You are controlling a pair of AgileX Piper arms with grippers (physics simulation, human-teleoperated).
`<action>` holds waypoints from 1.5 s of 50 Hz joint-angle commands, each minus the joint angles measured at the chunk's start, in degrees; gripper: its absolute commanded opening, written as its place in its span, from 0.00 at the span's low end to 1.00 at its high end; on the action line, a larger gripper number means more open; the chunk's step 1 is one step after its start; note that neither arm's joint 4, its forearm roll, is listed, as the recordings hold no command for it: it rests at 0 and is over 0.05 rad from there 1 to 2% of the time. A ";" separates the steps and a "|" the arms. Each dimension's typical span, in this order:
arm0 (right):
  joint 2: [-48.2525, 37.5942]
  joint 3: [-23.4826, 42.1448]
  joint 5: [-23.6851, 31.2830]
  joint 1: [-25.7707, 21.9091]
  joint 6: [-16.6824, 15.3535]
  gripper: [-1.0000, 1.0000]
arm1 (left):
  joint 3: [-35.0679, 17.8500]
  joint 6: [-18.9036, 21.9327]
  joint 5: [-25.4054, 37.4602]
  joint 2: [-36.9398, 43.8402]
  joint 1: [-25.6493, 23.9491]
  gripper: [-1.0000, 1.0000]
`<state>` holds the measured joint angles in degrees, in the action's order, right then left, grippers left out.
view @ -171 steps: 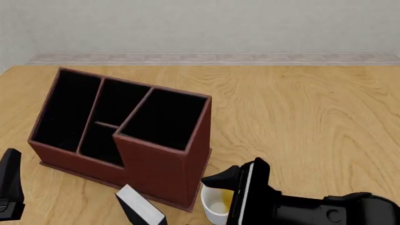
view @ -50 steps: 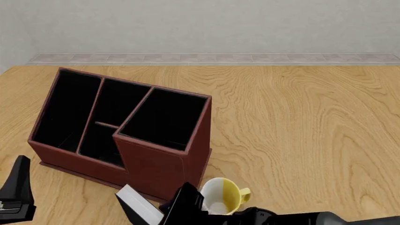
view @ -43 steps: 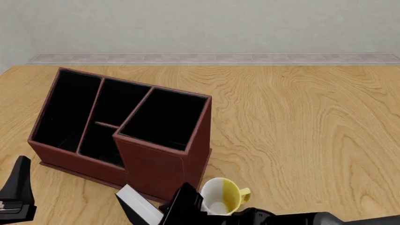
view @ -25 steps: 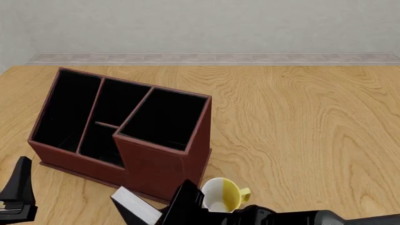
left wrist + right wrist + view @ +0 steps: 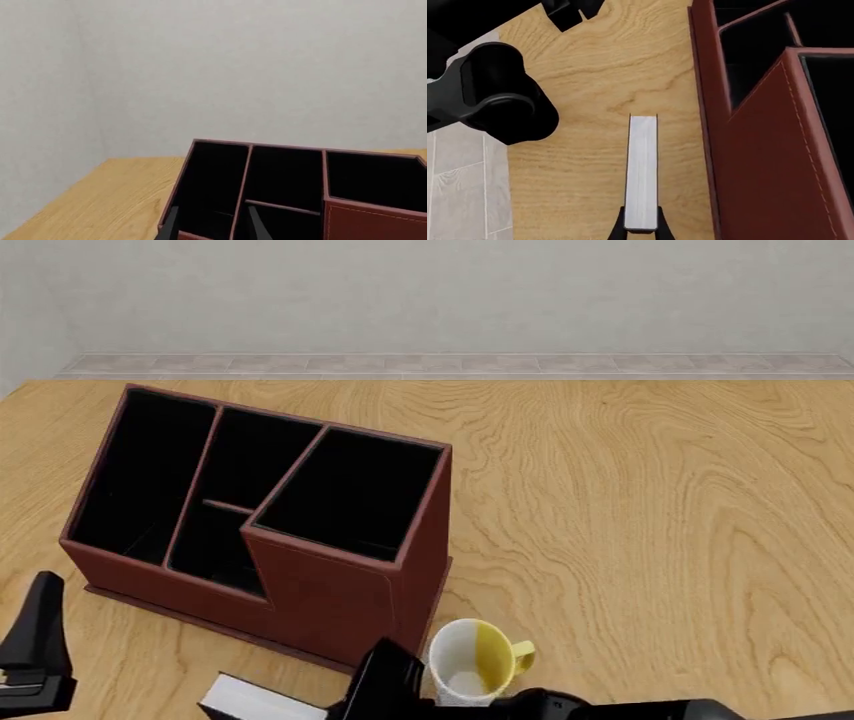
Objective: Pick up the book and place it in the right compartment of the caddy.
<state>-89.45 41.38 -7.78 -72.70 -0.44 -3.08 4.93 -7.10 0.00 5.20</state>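
Right gripper clamped on book, beside caddy, near mug. Right compartment holds nothing. Left gripper fingers parted, holding nothing.

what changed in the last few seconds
The right gripper swung from beside the mug to the book in front of the caddy and closed on it; the book has since turned and shifted leftward in the front view. The caddy, mug and left gripper barely moved.
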 commanded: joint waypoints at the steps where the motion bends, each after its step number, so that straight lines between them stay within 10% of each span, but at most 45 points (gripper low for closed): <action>1: 2.36 1.27 1.86 -1.25 1.15 0.00 | -0.60 0.10 0.29 0.00 -0.05 1.00; 43: 26.86 1.21 19.33 0.51 -2.19 0.00 | -3.19 -0.59 3.26 0.00 -0.55 1.00; 75: 30.93 17.60 36.79 -0.93 -6.64 0.00 | -4.27 -4.27 6.79 0.01 -3.05 1.00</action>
<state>-59.75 53.64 24.53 -73.81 -6.36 -6.70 1.68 -1.39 0.01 2.74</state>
